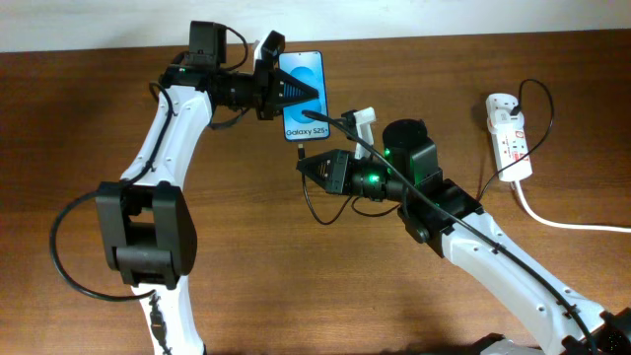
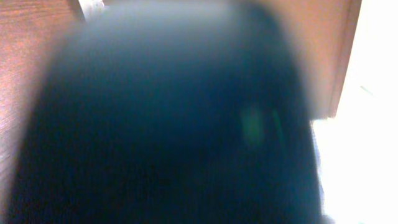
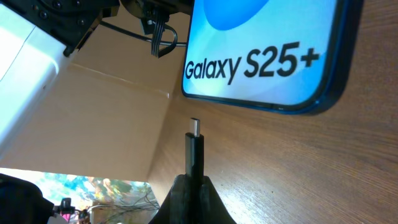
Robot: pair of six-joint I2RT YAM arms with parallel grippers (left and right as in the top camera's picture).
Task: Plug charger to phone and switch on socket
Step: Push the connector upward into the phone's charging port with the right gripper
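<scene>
The phone (image 1: 302, 69) is held above the far middle of the table, with a blue screen and a white "Galaxy S25+" strip. It also shows in the right wrist view (image 3: 267, 56). My left gripper (image 1: 301, 95) reaches in from the left, its black fingers gripping the phone from its left side. The left wrist view shows mostly a dark blue blur. My right gripper (image 1: 304, 163) (image 3: 194, 186) is shut on the charger plug (image 3: 195, 149), whose metal tip points at the phone's bottom edge, a short gap away. The white socket (image 1: 509, 138) lies at the far right.
The charger's thin black cable (image 1: 314, 207) loops on the table beside my right gripper. A thick white cord (image 1: 572, 223) runs from the socket to the right edge. A black cable arcs above the socket (image 1: 537, 99). The wall edge runs along the back.
</scene>
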